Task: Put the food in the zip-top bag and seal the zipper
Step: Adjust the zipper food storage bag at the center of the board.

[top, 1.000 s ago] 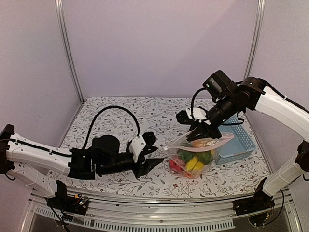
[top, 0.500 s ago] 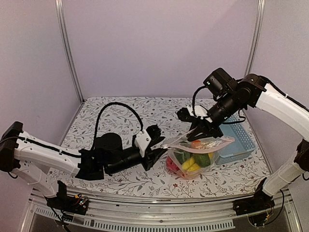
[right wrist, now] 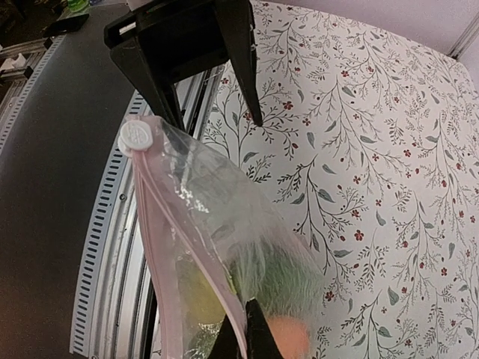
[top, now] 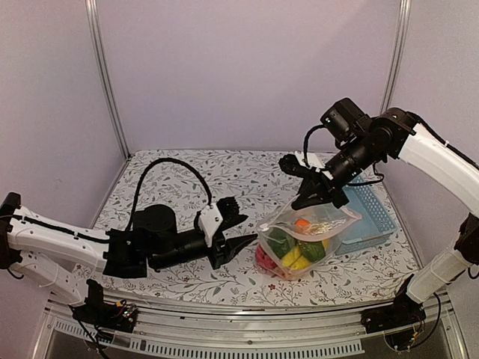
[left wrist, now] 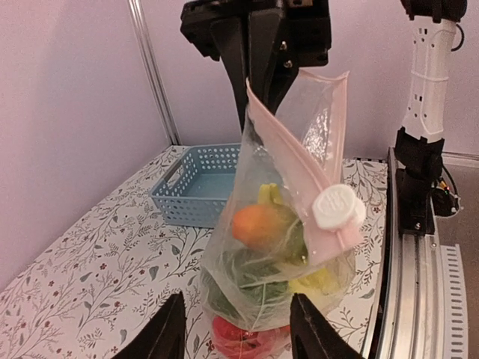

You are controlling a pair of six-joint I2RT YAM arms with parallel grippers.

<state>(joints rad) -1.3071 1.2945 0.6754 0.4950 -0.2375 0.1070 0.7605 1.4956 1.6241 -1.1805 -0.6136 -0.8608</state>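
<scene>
The zip-top bag hangs upright over the table with the food inside: an orange, green peppers, a yellow banana and a red fruit at the bottom. My right gripper is shut on the upper end of the pink zipper; in its own wrist view the right gripper pinches that strip. A white slider sits at the strip's lower end. My left gripper is open just left of the bag, and in the left wrist view the left gripper shows one finger either side of the bag's lower part, apart from it.
A light blue slatted basket stands behind and right of the bag, near the table's right edge. The metal rail of the table's front edge runs below the bag. The flowered table spreads out to the back left.
The right gripper has closed tighter and lifted the bag's mouth, so the bag stands more upright. The left gripper went up to the bag's near corner, then moved back left.
</scene>
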